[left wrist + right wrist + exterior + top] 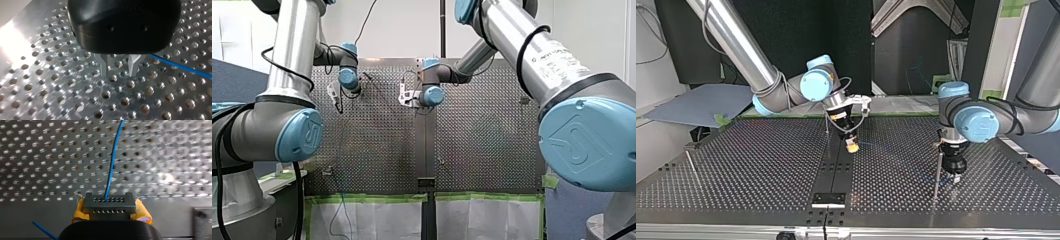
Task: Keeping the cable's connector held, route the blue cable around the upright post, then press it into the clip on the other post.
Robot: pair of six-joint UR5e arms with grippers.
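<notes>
In the right wrist view my right gripper is shut with its yellow pads on a grey connector. The blue cable leaves that connector and runs ahead over the perforated table. In the left wrist view my left gripper is open, its metal fingers just above the table with nothing between them. The blue cable lies beside that gripper, apart from it. In the top view my left gripper stands next to an upright post, and my right gripper is near the middle.
A thin post stands just behind my right gripper. Another post stands at the top view's far left. A dark seam with a bracket runs down the table's middle. Both arms hang over the far part of the table.
</notes>
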